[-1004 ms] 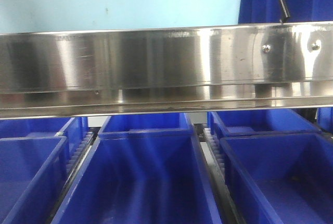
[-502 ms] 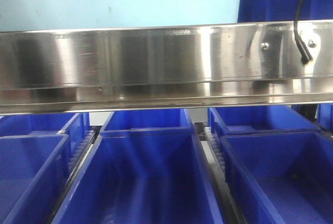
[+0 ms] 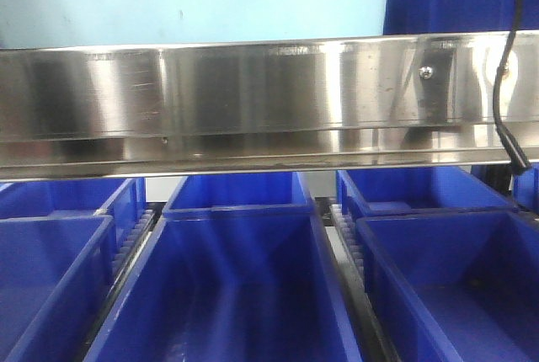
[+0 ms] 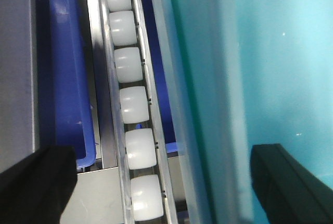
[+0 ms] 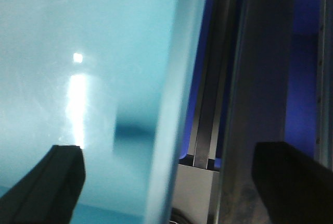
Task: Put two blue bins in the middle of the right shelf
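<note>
Cable (image 3: 509,118) dropped rightward; left claw (image 4: 164,190) wide, blue bin (image 4: 65,67) beyond it; right claw (image 5: 169,187) wide.

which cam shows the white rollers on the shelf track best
The left wrist view: the white rollers run in a row down the metal track. The front view shows them only as thin ribbed strips between the blue bins. The right wrist view shows metal rails but no rollers.

Pale turquoise wall (image 3: 194,0) at 12 o'clock; brushed steel shelf rail (image 3: 253,101) spans the centre horizontally. White roller track (image 4: 134,104) runs from 6 to 12 o'clock. Light glare (image 5: 78,99) at 9 o'clock.
</note>
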{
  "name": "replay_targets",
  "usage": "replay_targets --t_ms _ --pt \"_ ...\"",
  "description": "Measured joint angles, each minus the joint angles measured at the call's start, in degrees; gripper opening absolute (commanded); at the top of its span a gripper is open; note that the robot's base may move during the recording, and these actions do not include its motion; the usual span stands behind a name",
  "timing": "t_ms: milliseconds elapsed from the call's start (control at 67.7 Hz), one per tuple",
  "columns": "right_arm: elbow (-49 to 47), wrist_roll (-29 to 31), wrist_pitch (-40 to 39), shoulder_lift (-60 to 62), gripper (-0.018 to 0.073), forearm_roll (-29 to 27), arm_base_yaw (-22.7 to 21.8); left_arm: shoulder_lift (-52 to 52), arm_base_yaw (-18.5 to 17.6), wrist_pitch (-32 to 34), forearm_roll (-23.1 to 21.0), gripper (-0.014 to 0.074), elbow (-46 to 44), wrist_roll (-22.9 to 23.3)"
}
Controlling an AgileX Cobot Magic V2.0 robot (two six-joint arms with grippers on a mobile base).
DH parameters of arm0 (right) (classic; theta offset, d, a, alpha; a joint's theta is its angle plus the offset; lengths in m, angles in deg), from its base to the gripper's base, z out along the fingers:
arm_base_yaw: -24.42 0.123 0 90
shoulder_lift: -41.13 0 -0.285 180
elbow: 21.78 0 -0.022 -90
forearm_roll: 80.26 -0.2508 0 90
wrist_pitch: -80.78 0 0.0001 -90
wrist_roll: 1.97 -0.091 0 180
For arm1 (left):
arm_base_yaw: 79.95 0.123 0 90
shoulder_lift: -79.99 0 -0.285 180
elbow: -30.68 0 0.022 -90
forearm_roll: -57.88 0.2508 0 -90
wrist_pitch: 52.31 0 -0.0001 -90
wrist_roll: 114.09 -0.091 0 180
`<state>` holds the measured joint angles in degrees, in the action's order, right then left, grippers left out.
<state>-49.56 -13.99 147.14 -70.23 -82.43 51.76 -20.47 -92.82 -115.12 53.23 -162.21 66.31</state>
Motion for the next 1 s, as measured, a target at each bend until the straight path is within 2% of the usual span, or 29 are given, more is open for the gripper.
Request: replay_targets --t_ms 89,162,236,340,354,399,458,1004 --pt "0.8 0.0 -1.3 0.1 0.0292 -0.6 0.0 -0.4 0.0 0.1 -0.5 0.0563 0.0 0.0" --pt "1.2 0.0 -1.9 0.1 0.0155 -1.1 0.0 -0.7 0.0 0.1 -1.3 0.0524 0.0 0.0" --pt "1.2 0.0 -2.2 0.1 0.0022 -1.4 0.1 -0.9 -0.1 0.2 -2.2 0.0432 0.0 0.0" --pt "1.5 0.4 -2.3 0.3 -0.0155 -2.2 0.2 -1.1 -0.1 0.8 -3.3 0.02 0.0 0.0" --pt "1.5 0.4 -2.3 0.3 -0.0169 -2.4 0.2 -1.1 -0.1 0.9 -3.5 0.0146 0.0 0.0" --pt "1.5 0.4 -2.6 0.3 -0.016 -2.8 0.5 -1.1 -0.1 1.2 -4.3 0.0053 0.0 0.1" --pt "1.5 0.3 -2.8 0.3 -0.0155 -2.9 0.7 -1.1 -0.1 1.5 -4.3 -0.0112 0.0 1.2" --pt "2.3 0.2 -3.6 2.0 -0.0155 -3.3 0.8 0.6 -0.1 0.4 -4.5 -0.0111 0.5 1.1"
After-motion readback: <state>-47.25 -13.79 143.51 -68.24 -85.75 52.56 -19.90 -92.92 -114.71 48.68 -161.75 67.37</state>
